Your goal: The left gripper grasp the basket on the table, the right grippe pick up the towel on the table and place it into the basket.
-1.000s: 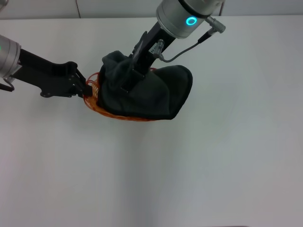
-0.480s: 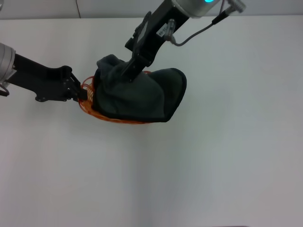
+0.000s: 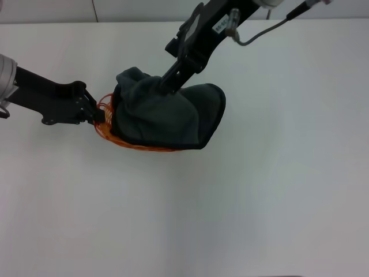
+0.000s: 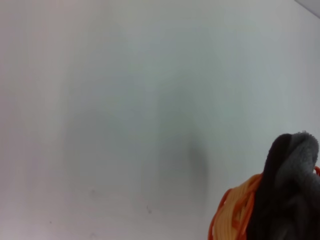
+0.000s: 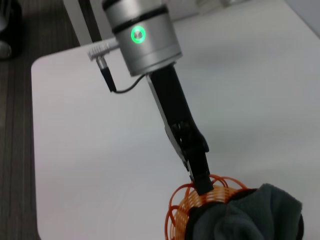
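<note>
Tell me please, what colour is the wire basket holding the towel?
Orange; the basket shows its looped wire rim best in the right wrist view.

Dark wood-grain floor (image 5: 20, 100) beside the white surface.

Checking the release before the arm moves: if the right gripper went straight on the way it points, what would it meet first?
The towel: the right gripper points down into it, apparently touching already. Beneath lies the basket, held by the left gripper.

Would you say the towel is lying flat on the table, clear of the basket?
No, the towel is heaped over the orange basket.
</note>
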